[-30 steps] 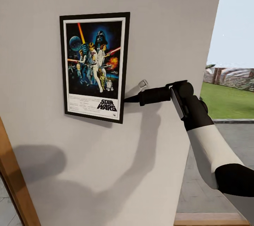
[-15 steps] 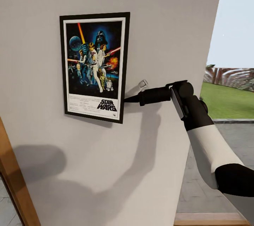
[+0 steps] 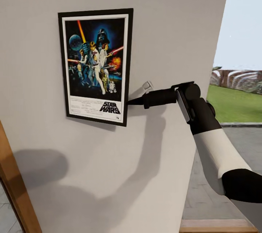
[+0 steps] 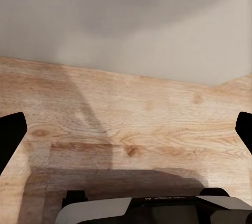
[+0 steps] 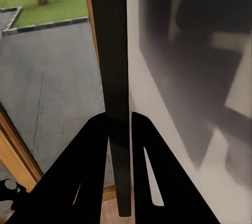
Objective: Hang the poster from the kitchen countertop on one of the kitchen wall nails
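Held just in front of the grey wall (image 3: pixel 174 25), the poster (image 3: pixel 95 65) sits upright, its right frame edge pinched between the right gripper (image 3: pixel 130 103) fingers. Left gripper (image 4: pixel 126 129) fingers are spread wide apart over wooden flooring (image 4: pixel 131 129).

The right arm has a smooth white forearm shell between glossy black joint housings, with a grey flat strip along the black wrist block and a slim black cylinder leading to the right end effector (image 3: pixel 131 103), whose fingers (image 5: pixel 94 171) are matte black, flat and tapered. A small pale grey bracket sits beside that cylinder. The left end effector (image 4: pixel 126 129) has black fingertips and a white-and-black housing with faint lettering.
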